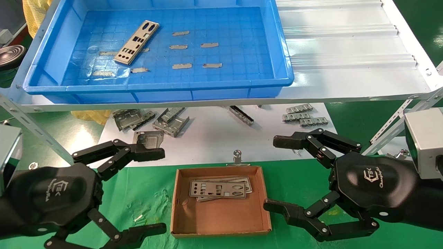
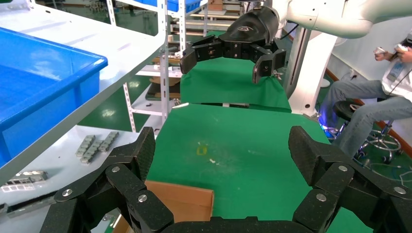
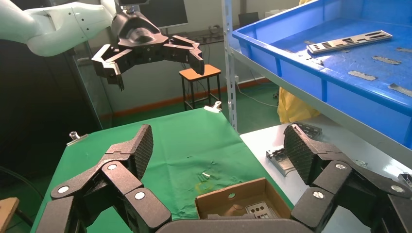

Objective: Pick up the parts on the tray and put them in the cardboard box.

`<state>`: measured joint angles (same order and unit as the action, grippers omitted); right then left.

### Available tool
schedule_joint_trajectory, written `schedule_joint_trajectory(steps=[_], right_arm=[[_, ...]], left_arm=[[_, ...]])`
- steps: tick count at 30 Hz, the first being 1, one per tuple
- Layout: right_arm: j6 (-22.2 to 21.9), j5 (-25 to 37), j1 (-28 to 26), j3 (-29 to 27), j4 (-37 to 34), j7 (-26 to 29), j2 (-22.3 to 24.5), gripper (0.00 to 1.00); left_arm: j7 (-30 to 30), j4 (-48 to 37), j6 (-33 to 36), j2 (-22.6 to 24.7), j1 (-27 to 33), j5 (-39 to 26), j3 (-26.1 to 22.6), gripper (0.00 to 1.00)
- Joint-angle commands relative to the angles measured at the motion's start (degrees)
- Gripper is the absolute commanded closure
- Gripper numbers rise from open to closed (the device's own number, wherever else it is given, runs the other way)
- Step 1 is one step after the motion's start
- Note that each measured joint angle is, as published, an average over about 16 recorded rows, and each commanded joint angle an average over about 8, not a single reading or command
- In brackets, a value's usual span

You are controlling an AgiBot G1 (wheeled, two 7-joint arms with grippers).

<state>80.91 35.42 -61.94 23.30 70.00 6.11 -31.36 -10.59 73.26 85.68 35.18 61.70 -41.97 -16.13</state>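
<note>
White shelf (image 1: 346, 52) — blue tray (image 1: 283, 65); green table (image 1: 138, 193) — cardboard box (image 1: 221, 214).

Above the cardboard box (image 1: 221, 202) the way is standing open, both end effectors flanking it; behind it the white shelf (image 1: 346, 69) is overhanging, brackets (image 1: 152, 121) crowding the space beneath.

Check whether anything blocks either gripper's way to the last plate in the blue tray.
Nothing visible does. The metal plate lies uncovered on the tray floor with only flat tape strips nearby. The left gripper and right gripper hang open beside the cardboard box.
</note>
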Motion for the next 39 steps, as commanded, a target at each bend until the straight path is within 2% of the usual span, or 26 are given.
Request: schedule_joint_trajectory(steps=[1, 39], right_arm=[[0.0, 0.0, 0.0, 0.0, 0.0, 0.0, 0.0, 0.00], [0.0, 0.0, 0.0, 0.0, 0.0, 0.0, 0.0, 0.00]], left_arm=[[0.0, 0.0, 0.0, 0.0, 0.0, 0.0, 0.0, 0.00], [0.0, 0.0, 0.0, 0.0, 0.0, 0.0, 0.0, 0.00]])
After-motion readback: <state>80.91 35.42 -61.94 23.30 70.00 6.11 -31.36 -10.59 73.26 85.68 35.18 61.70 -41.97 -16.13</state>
